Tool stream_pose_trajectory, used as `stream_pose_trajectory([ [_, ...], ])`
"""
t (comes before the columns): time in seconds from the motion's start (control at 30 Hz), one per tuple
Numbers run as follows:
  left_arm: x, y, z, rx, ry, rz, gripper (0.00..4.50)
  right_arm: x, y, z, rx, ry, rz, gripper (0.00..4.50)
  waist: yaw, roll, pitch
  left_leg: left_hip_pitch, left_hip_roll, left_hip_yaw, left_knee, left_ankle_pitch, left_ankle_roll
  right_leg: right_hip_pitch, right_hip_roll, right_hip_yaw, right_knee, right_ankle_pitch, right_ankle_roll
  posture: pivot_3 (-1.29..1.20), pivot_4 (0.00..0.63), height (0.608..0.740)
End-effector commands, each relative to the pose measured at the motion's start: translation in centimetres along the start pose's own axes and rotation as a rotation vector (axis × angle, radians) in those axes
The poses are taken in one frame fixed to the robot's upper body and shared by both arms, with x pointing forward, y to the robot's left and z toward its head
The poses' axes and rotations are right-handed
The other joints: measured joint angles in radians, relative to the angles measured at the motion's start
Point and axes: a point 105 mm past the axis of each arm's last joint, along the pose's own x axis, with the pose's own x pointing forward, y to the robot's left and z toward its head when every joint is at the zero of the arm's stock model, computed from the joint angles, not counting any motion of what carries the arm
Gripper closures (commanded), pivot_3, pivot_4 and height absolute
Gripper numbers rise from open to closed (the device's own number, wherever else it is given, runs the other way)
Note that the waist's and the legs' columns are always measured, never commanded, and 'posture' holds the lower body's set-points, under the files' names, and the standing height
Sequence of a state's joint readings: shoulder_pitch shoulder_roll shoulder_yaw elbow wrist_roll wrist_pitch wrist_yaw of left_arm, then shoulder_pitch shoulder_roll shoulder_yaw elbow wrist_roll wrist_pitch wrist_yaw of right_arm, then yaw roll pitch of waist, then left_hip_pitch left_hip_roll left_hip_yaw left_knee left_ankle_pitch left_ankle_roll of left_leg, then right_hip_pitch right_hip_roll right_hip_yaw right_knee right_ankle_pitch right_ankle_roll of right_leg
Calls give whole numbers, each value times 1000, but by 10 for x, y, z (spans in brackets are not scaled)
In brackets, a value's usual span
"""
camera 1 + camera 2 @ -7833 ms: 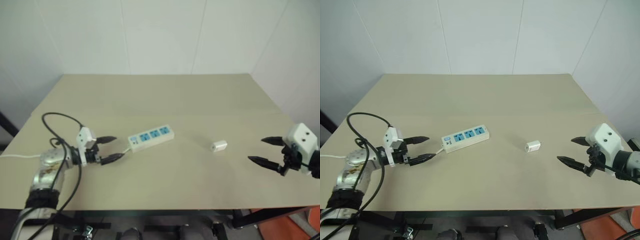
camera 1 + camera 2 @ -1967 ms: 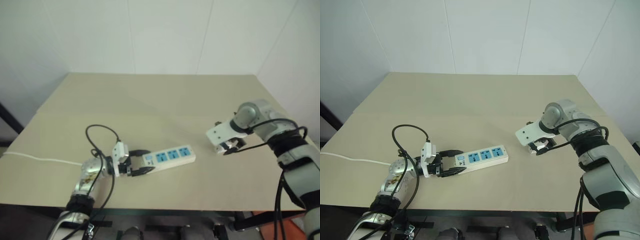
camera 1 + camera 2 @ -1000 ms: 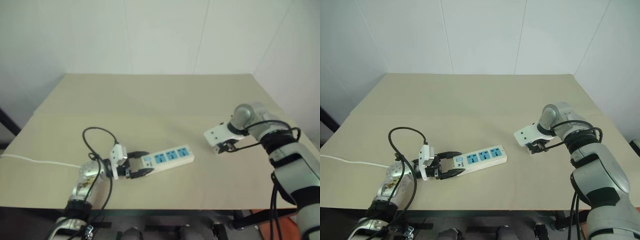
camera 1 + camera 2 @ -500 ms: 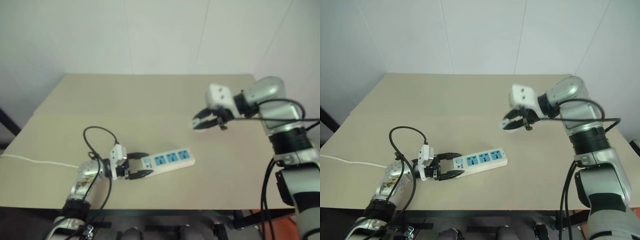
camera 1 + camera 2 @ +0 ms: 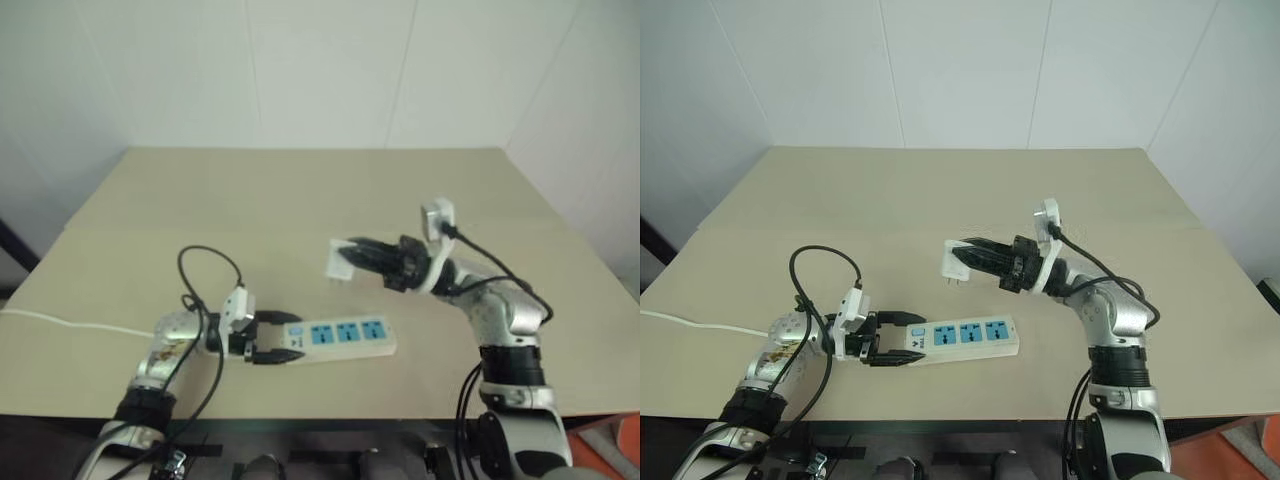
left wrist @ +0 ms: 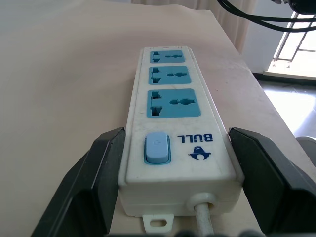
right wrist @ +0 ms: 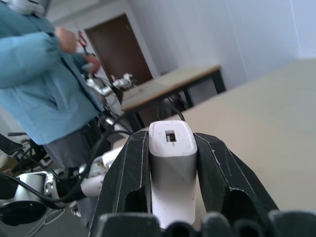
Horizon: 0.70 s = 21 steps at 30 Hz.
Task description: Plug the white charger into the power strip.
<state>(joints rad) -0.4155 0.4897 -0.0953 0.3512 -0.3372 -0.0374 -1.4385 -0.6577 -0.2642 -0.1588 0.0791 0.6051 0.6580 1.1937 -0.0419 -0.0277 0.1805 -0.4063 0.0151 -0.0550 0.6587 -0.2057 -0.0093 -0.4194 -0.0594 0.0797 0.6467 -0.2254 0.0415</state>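
Right gripper clenched on the white charger; in the right wrist view the charger sits squarely between both black fingers, USB-port end facing the camera. A second ago this gripper was low at the table around 3 o'clock of the power strip, closed over the charger where it lay; half a second ago it had lifted and begun to rotate; now it hangs in the air at about 12 o'clock of the strip, clear of the surface, fingers pointing toward the robot's left, prongs apparently angled down though too small to be sure. So: pick-up done, carry under way, insertion not begun. Left gripper has kept its place, fingers spread wide and straddling the switch end of the strip; left wrist view shows no gap on either side between fingers and casing, so squeezing rather than just bracing. The strip has swung a little flatter across the table since a second ago. All three blue sockets face up, unoccupied; thin white cable trails off toward 9 o'clock. Judgement: next the charger needs turning prongs-down and lowering onto a socket, with the left fingers stopping the strip sliding. A person in a blue jacket stands in the background of the right wrist view.
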Motion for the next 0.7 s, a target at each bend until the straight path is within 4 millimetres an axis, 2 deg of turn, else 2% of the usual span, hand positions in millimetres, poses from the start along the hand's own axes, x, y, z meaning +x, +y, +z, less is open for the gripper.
stream_pose_trajectory([
  [0.03, 1, -5, -4, -21, 20, -46, 1334, 4, 13, -1, -69, -29, 105, 3380, -1, 0, 0, 0, 0, 0, 0, 0, 0, 0, 0, 0, 0, 0, 0, 0, 150, 740],
  [0.3, 2, -5, -5, -13, 20, -48, 1334, 7, 26, -34, -188, 23, 231, 3380, -1, 0, 0, 0, 0, 0, 0, 0, 0, 0, 0, 0, 0, -2, 3, 0, 150, 740],
  [0.7, 3, -7, -5, -13, 21, -48, 1334, 4, 1, -59, -201, 107, 207, 3380, 0, 0, 0, 1, 0, 0, 0, 0, 0, 0, 0, 0, 0, -1, 2, 0, 150, 740],
])
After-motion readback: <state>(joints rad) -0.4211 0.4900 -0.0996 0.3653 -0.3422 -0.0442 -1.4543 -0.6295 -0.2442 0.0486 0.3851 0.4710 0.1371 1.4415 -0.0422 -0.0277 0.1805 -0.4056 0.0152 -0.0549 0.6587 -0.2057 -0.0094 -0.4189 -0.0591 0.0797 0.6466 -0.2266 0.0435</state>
